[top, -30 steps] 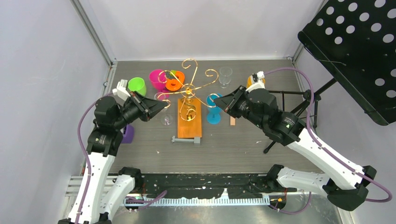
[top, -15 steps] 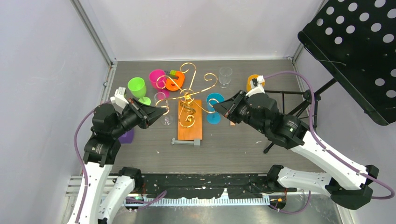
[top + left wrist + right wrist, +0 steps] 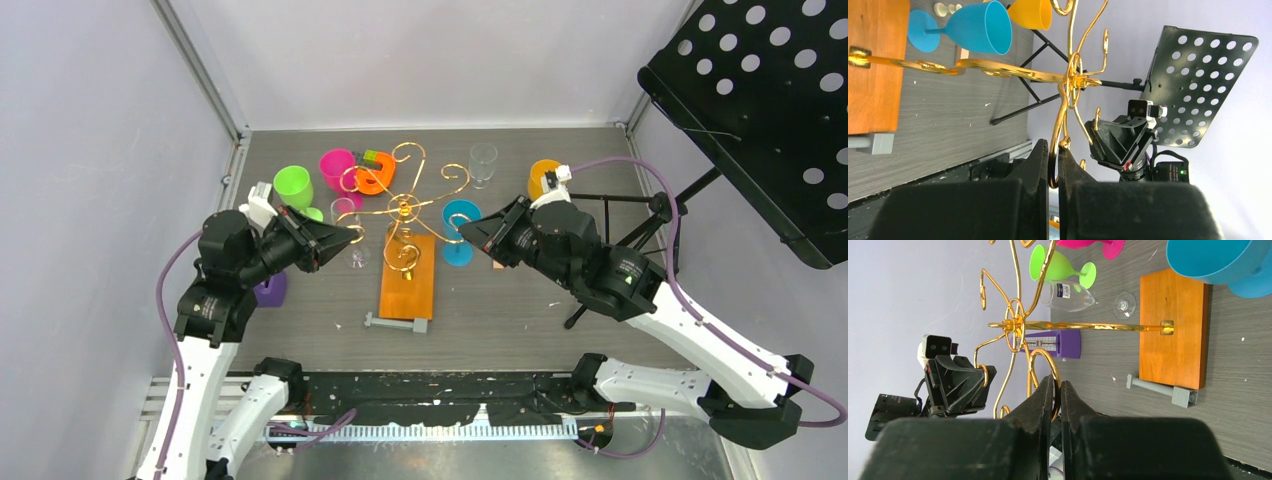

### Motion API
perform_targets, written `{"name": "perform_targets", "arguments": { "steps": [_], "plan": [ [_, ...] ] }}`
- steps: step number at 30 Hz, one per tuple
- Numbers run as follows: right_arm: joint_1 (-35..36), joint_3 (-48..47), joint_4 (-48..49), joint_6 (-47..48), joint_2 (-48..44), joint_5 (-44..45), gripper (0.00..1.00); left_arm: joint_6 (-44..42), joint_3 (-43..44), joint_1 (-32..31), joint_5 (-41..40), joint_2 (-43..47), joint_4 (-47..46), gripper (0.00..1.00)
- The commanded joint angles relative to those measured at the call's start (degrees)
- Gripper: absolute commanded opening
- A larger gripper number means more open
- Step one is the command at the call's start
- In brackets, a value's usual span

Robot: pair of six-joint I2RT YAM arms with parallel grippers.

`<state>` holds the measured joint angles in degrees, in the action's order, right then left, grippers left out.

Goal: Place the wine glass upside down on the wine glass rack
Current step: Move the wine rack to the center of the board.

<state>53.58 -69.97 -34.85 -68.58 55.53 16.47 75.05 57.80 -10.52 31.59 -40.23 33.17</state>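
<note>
Left gripper [image 3: 348, 236] is pinched shut on a gold scroll of the wine glass rack [image 3: 405, 207]. The clear wine glass [image 3: 1068, 295] stands upright on the table just left of the rack's orange base [image 3: 405, 285], and the right gripper [image 3: 463, 232] is clamped on a scroll opposite. I judge both arms are only shifting the rack, so next I must free one gripper, take that glass by its stem and turn it over. Green [image 3: 293, 183] and pink [image 3: 337, 163] glasses crowd the left scrolls, and a blue glass [image 3: 980, 27] stands close by my right gripper.
</note>
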Motion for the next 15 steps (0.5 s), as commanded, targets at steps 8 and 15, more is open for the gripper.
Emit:
{"name": "perform_targets", "arguments": {
  "steps": [8, 15],
  "plan": [
    [0.30, -2.51, 6.02, 0.72, -4.43, 3.87, 0.06, -0.67, 0.82, 0.50, -3.63, 1.09, -3.46, 0.00],
    [0.30, 0.15, 7.85, 1.48, -4.01, 4.97, 0.08, -1.24, -2.12, 0.50, -4.27, 1.61, -4.56, 0.10]
  ]
}}
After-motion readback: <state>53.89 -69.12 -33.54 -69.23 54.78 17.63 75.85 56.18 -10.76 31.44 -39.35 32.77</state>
